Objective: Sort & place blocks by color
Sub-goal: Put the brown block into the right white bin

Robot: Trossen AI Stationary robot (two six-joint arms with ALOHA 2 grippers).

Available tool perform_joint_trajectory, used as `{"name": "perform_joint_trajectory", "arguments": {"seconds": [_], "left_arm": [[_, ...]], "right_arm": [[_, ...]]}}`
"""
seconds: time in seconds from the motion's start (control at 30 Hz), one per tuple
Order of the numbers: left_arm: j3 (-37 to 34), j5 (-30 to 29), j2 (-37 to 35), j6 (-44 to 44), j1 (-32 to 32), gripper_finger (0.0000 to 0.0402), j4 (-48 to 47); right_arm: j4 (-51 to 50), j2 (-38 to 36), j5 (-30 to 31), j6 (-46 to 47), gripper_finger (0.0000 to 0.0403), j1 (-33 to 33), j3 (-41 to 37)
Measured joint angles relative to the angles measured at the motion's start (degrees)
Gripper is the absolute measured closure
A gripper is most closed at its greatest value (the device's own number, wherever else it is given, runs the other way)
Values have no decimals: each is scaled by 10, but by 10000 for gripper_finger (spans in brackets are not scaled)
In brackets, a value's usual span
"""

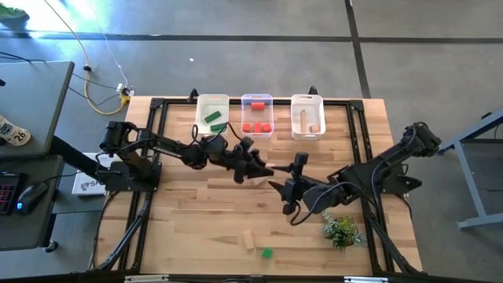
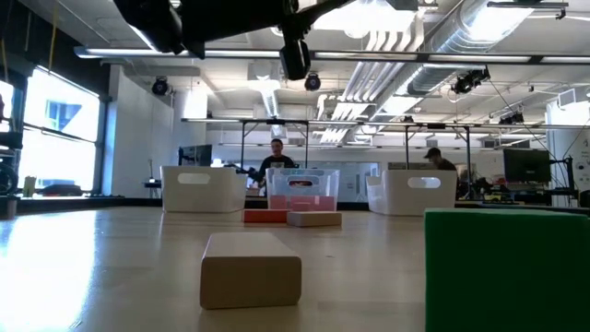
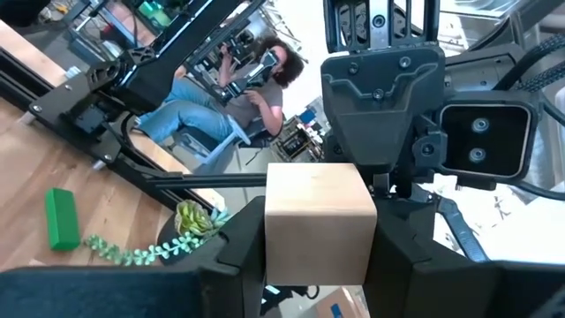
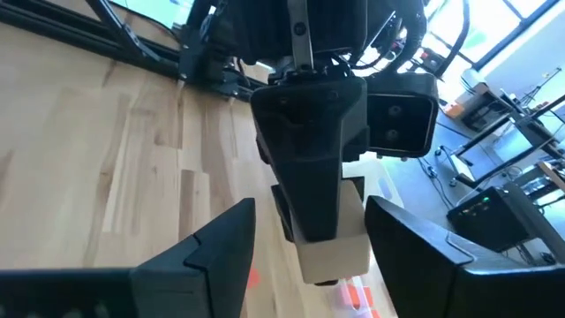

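The pale plank wooden surface (image 1: 196, 212) carries three white translucent plastic bins (image 1: 212, 112) along its twelve o'clock edge. At centre, the left hand (image 1: 258, 170) pinches a pale natural-wood cube (image 3: 320, 223) in the air. The right hand (image 1: 297, 174), spread, faces it from three o'clock. A small green cube (image 1: 267, 253) lies toward six o'clock.
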Motion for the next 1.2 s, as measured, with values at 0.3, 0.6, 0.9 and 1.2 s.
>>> {"name": "perform_joint_trajectory", "arguments": {"seconds": [0.3, 0.6, 0.9, 1.2], "left_arm": [[0, 6, 0, -3, 6, 287, 5], [0, 34, 0, -13, 24, 287, 10], [1, 61, -2, -29, 27, 287, 47], [13, 78, -2, -25, 30, 287, 41]], "right_arm": [[1, 0, 0, -2, 194, -2, 0], [0, 1, 14, -38, 194, -3, 0], [-5, 2, 38, -51, 194, -13, -2], [15, 2, 27, -54, 194, -20, -2]]}}
